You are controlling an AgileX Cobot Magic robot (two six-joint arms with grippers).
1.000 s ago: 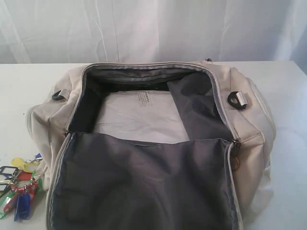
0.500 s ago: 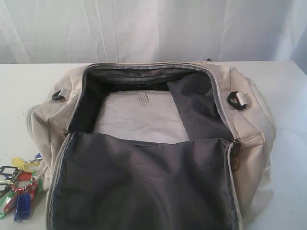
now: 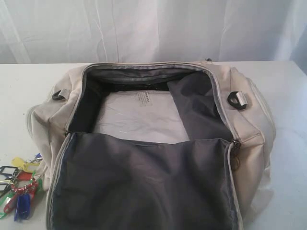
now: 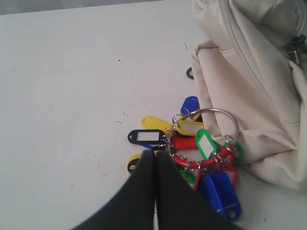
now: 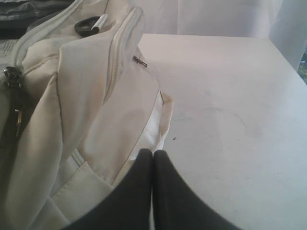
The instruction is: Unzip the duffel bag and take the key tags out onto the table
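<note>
The cream duffel bag lies unzipped on the white table, its flap folded toward the front with the dark grey lining showing. White paper lies flat inside. The key tags rest on the table at the bag's front left corner, a bunch of red, blue, yellow, green and black tags on metal rings. My left gripper hangs shut just in front of the bunch, holding nothing. My right gripper is shut and empty in front of the right end of the bag. Neither gripper shows in the exterior view.
A white curtain hangs behind the table. Bare tabletop stretches to the right of the bag, and more lies left of the key tags. A small black ring lies on the table beside the bag.
</note>
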